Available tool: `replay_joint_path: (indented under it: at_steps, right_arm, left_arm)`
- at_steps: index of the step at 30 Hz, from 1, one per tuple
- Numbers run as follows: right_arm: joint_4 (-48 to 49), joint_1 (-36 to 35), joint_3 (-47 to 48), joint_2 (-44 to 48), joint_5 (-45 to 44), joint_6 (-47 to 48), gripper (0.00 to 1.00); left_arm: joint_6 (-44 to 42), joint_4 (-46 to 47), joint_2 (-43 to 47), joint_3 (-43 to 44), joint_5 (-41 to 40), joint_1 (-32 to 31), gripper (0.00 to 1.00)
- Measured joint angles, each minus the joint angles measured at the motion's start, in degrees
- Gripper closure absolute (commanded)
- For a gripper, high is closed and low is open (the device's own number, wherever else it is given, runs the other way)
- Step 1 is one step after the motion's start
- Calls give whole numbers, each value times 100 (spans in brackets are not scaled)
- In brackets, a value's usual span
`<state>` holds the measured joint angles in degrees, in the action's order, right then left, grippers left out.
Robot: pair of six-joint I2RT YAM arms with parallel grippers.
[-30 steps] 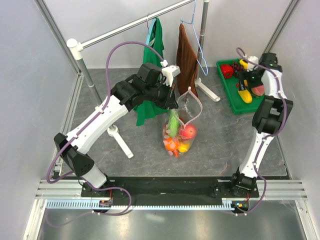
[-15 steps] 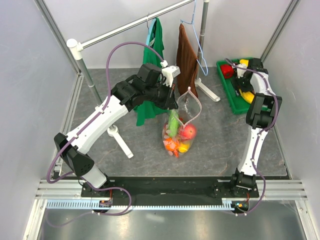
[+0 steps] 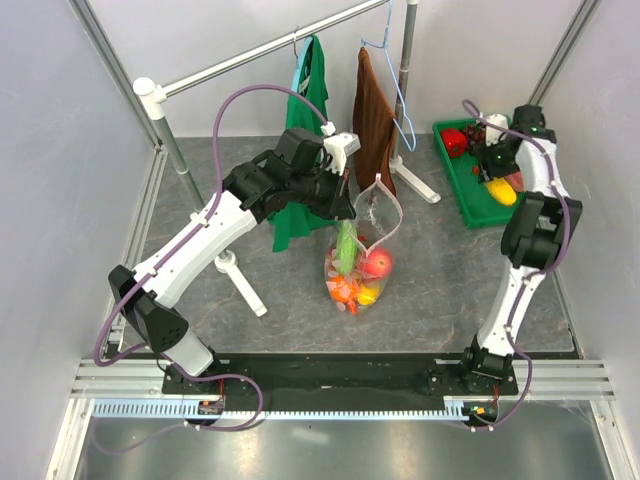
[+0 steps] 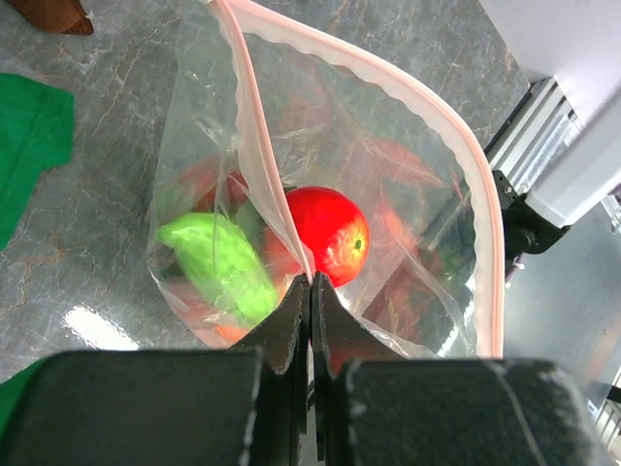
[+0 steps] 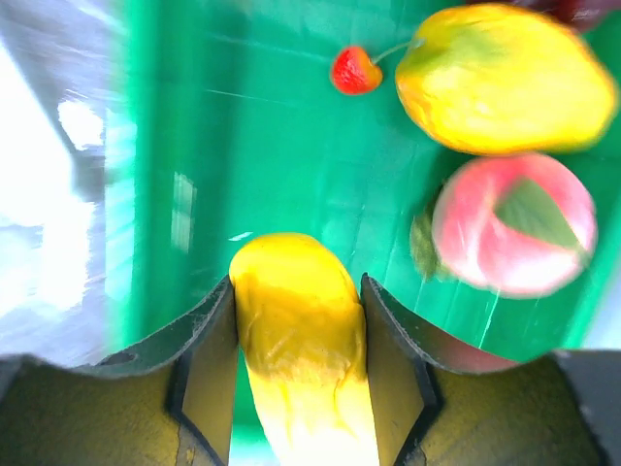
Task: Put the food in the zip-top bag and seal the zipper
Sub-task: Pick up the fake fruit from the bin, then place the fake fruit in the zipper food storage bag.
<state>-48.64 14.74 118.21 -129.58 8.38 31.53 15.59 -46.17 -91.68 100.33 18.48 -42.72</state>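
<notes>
Food (image 4: 325,233) lies partly inside the zip-top bag (image 4: 417,126), held upright by my left tool (image 4: 310,291) pinched together on its zipper (image 4: 262,165), while my right tool (image 5: 297,286) clamps 1 yellow fruit (image 5: 296,330) over the green tray (image 5: 281,146).

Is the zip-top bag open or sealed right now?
Open. On the bag, the zipper strips gape apart, a red fruit showing between them; the left tool pinches one strip.

Grey marbled table (image 3: 440,290) carries a green tray (image 3: 465,197). Just left of the tray is a white rack foot (image 3: 415,185); farther left, the zip-top bag (image 3: 362,275), then another rack foot (image 3: 245,288).
</notes>
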Motion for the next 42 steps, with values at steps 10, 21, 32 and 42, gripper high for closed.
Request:
replay_joint_path:
  at_steps: [10,21,32,42]
  right_arm:
    - [605,885,-1818,3775,3762,-1742,100]
    - [5069,-597,-4723,6841,5436,-5718,100]
    - [7709,-2481,-5294,6048,4094,-7167,100]
    - [7324,-2992,-5888,6017,3744,-5613,87]
  left_arm:
    - [0,0,2,-153,133,87,98]
    - [0,2,72,-225,385,164,98]
    - [2,7,72,-227,581,177,98]
    - [4,9,72,-227,649,203,98]
